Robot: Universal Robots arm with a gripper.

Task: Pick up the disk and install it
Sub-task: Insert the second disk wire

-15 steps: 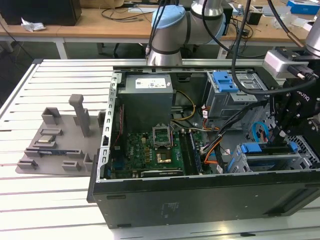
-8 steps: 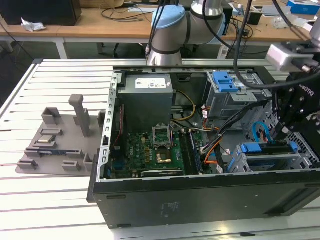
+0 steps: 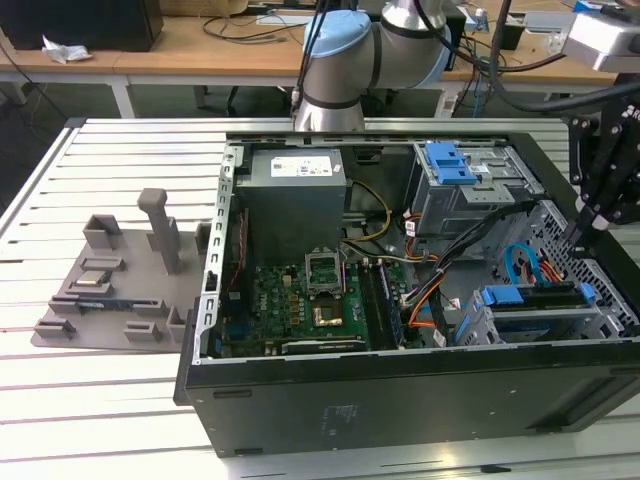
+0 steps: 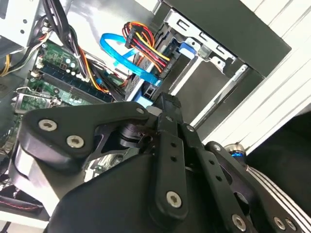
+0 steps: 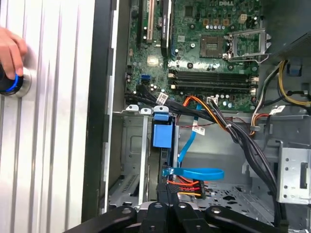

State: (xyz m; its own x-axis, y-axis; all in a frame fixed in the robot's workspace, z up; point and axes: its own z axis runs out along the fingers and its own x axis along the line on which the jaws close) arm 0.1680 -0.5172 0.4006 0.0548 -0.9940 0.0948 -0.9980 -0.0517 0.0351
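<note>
Slatted white counter (image 3: 90, 400) carries your open computer case (image 3: 400, 400), with a grey parts holder (image 3: 110, 290) lying beside it on the exterior view's left. Behind the case you can see wooden desks strewn with cables and the arm's base (image 3: 335, 60).

Your tool (image 3: 580, 228) hangs over the case's end at the exterior view's right, above the lower drive cage (image 3: 540, 320). Its fingers are closed; both wrist views show the black linkage (image 4: 167, 160).

The disk (image 3: 545, 298) sits in that cage, its blue rail (image 5: 162, 133) showing in the first wrist view just next to the motherboard (image 5: 204, 53). A light blue data cable (image 5: 194, 172) and a red-yellow-black power plug (image 5: 184, 187) lie at the cage's end, close under the tool.

A person's hand (image 5: 9, 51) rests on a blue-ringed knob (image 5: 12, 82) on the counter in the first wrist view.
</note>
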